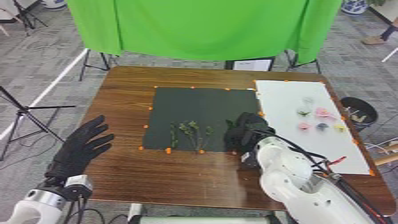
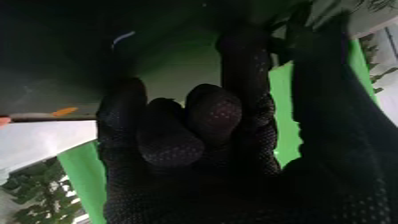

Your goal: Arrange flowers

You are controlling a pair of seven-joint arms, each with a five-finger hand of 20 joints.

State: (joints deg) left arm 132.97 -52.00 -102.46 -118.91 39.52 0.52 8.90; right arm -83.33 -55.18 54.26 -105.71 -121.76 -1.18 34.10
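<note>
some fingers of the right hand (image 1: 248, 131) are curled, a green sprig (image 1: 230, 123) apparently pinched there, at the right of the dark mat (image 1: 204, 100). greenery seems to be the step; a gentle release near the laid stems (image 1: 190, 130) is called for. the left hand (image 1: 75, 151) is held open.

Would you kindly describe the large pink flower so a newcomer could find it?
On the brown table, find the white sheet on the robot's right. Among the blooms lying there, it is the pink flower toward the sheet's right edge, clearly bigger than the others.
</note>
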